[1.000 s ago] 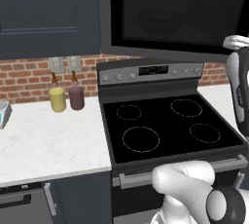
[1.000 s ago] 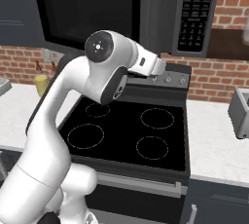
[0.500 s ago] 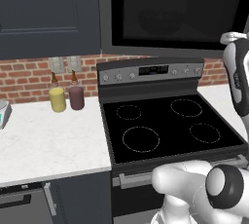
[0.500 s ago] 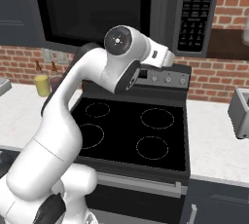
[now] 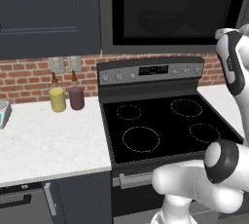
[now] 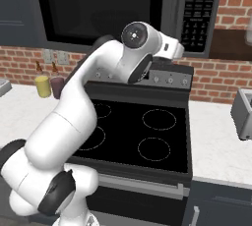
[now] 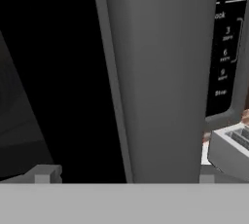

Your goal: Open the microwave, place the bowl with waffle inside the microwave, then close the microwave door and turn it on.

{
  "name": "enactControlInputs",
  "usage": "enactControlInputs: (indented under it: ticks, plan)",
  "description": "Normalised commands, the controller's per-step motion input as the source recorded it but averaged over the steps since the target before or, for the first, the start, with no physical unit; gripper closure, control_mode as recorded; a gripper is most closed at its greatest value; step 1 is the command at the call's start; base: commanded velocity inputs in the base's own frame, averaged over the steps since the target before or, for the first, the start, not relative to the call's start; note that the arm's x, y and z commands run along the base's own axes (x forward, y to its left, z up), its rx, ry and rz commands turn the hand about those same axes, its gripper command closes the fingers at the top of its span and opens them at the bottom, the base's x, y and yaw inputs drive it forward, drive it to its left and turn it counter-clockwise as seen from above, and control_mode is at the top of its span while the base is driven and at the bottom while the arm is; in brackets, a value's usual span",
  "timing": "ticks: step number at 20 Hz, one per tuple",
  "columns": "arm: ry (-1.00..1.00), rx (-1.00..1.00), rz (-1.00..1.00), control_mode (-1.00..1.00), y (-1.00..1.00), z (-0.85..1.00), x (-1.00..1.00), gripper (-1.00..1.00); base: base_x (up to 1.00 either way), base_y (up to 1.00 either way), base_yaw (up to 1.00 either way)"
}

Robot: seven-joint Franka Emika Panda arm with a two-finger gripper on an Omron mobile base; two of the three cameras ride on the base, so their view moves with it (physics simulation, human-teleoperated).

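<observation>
Hand view: handle (image 7: 160, 72) close up, long axis vertical, keypad (image 7: 226, 47) at 3 o'clock. Fingers (image 7: 44, 173) spread wide either side, gripping nothing. Base views: door (image 6: 98, 9) shut.

A yellow jar (image 5: 57, 99) and maroon jar (image 5: 76, 97) stand close together beside the stove (image 5: 160, 125).

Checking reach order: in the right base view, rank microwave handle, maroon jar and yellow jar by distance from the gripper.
1. microwave handle, right at the gripper, which is open around it.
2. maroon jar, far left on the counter.
3. yellow jar, just left of the maroon one.
</observation>
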Motion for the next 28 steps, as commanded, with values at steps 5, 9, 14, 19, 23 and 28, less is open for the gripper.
enactControlInputs:
  ticks: [5, 9, 14, 19, 23, 28]
  plan:
    - [0.00, -0.01, 0.00, -1.00, -0.08, 0.00, 0.60, -1.00, 0.00, 0.00, 0.00]
    - [0.00, 0.00, 0.00, -1.00, -0.06, 0.00, 0.57, -1.00, 0.00, 0.00, 0.00]
    - [0.00, 0.00, 0.00, -1.00, -0.07, 0.00, 0.50, -1.00, 0.00, 0.00, 0.00]
    - [0.00, 0.00, 0.00, -1.00, -0.03, 0.00, 0.41, -1.00, 0.00, 0.00, 0.00]
    - [0.00, 0.00, 0.00, -1.00, 0.00, 0.00, 0.41, -1.00, 0.00, 0.00, 0.00]
    - [-0.02, 0.00, 0.00, -1.00, 0.00, -0.07, 0.15, -1.00, 0.00, 0.00, 0.00]
